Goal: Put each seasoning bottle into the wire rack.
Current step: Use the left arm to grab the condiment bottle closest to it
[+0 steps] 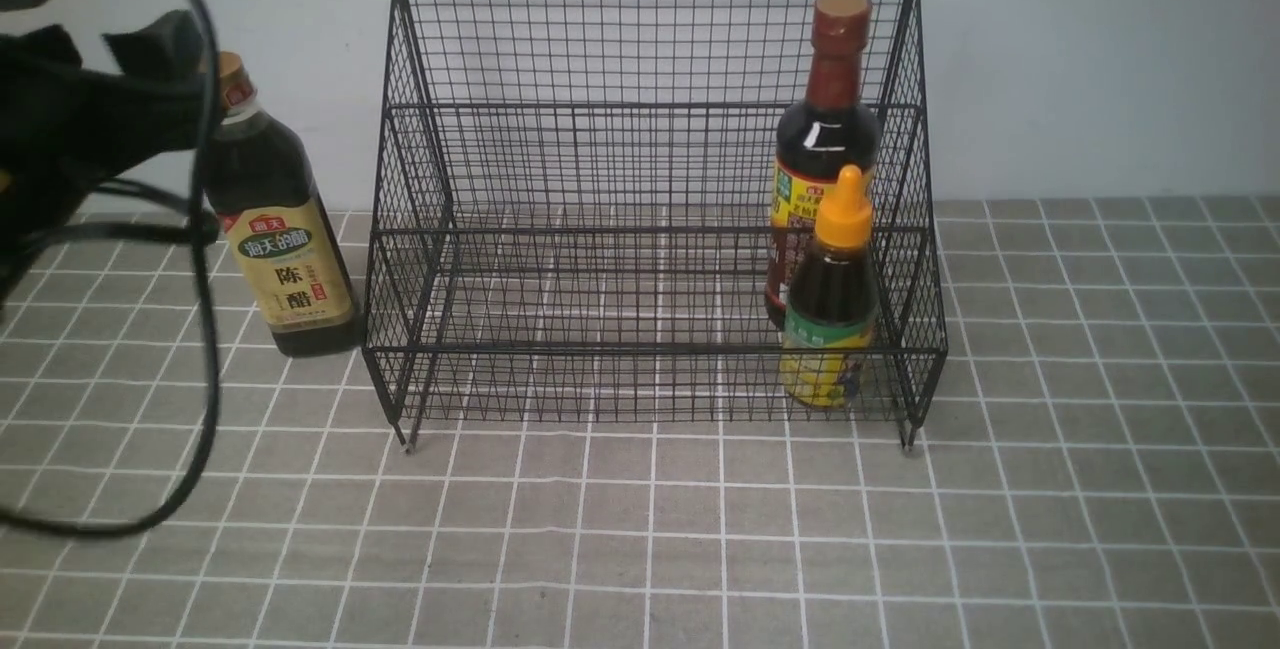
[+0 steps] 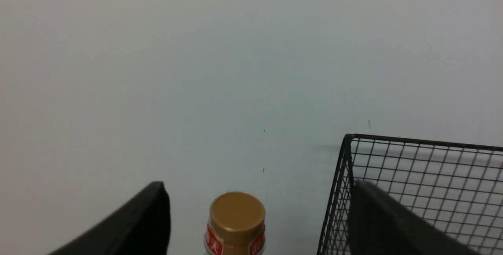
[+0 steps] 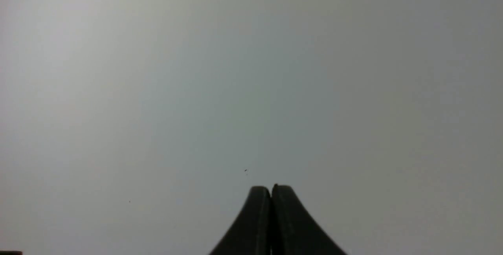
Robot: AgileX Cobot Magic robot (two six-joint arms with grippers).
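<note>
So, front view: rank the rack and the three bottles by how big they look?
1. Wire rack
2. Gold-capped bottle and brown-capped bottle: look alike, not ranked
3. Orange-nozzle bottle

The left arm (image 1: 70, 119) is matte black with a looping black cable (image 1: 208, 329); the right fingers (image 3: 251, 227) are black and tapered.

The grey tiled tabletop (image 1: 1100, 429) carries the wire rack (image 1: 650, 229) and, just left, the gold-capped bottle (image 1: 285, 249).
</note>
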